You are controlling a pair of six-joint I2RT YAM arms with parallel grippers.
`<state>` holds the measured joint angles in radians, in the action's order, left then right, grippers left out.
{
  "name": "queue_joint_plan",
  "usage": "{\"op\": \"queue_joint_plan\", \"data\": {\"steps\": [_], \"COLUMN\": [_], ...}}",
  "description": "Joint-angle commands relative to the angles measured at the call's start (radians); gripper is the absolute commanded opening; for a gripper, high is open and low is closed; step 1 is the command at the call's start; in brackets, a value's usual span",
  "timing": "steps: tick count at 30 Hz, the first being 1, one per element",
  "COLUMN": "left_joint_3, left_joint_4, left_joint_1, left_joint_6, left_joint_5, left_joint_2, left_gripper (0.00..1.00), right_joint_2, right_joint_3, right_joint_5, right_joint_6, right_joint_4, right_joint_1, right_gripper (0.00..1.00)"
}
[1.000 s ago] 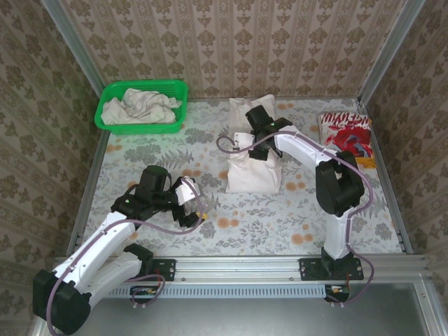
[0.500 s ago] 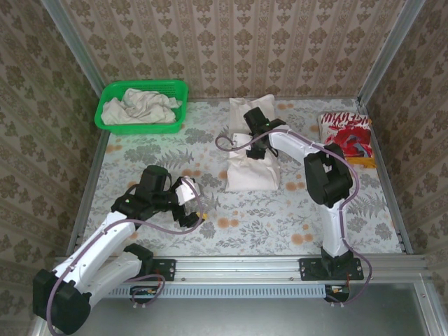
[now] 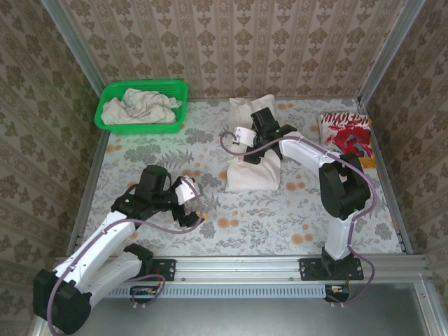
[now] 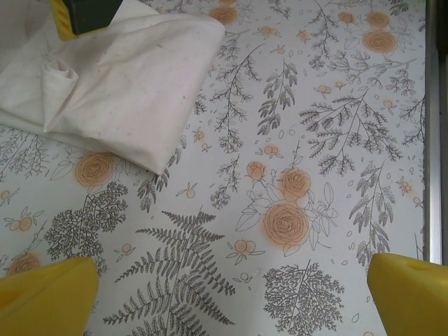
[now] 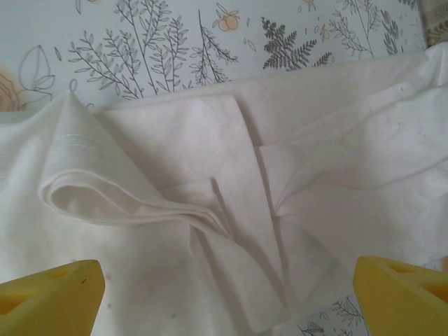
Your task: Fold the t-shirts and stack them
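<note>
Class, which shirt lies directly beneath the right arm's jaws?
The off-white t-shirt mid-table, partly folded. The other off-white cloth sits crumpled in the green basket; the red-and-white shirt lies far right.

The left arm point(image 3: 105, 241) rises from its base at the near left corner of the desk point(image 3: 140, 150), bends at the elbow and reaches toward the near middle. Its end effector point(image 3: 196, 210) points down, jaws wide apart, with a yellow fingertip point(image 4: 42, 294) at each lower corner of the left wrist view. The right arm point(image 3: 339, 189) stands tall from its near right base, and its forearm stretches toward the far middle. Its end effector point(image 3: 250, 143) hangs low with the jaws spread wide, empty, yellow fingertips point(image 5: 49, 294) far apart.
</note>
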<state>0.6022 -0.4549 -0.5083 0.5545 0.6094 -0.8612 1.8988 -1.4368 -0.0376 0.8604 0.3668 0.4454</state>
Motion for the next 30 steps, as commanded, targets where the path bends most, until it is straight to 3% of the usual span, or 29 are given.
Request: {"op": "queue_joint_plan", "data": {"steps": [1, 10, 20, 25, 30], "left_joint_3": [-0.01, -0.012, -0.015, -0.016, -0.014], "left_joint_4": [0.019, 0.007, 0.004, 0.0, -0.001], "left_joint_1": [0.011, 0.017, 0.017, 0.019, 0.02], "left_joint_6": [0.015, 0.017, 0.017, 0.021, 0.022], "left_joint_5": [0.026, 0.021, 0.009, 0.006, 0.01], "left_joint_2": [-0.012, -0.005, 0.007, 0.01, 0.014], "left_gripper": [1.0, 1.0, 1.0, 1.0, 1.0], "right_joint_2": [0.016, 0.173, 0.297, 0.156, -0.064], "right_joint_3": [0.03, -0.134, -0.352, -0.19, 0.095], "right_joint_5": [-0.013, 0.002, 0.175, 0.138, -0.082], "right_joint_6": [-0.013, -0.005, -0.061, -0.095, -0.123], "right_joint_4": [-0.027, -0.021, -0.044, -0.145, -0.163], "right_joint_1": [0.013, 0.018, 0.012, 0.012, 0.02], "right_gripper": [0.94, 0.95, 0.95, 0.95, 0.93]}}
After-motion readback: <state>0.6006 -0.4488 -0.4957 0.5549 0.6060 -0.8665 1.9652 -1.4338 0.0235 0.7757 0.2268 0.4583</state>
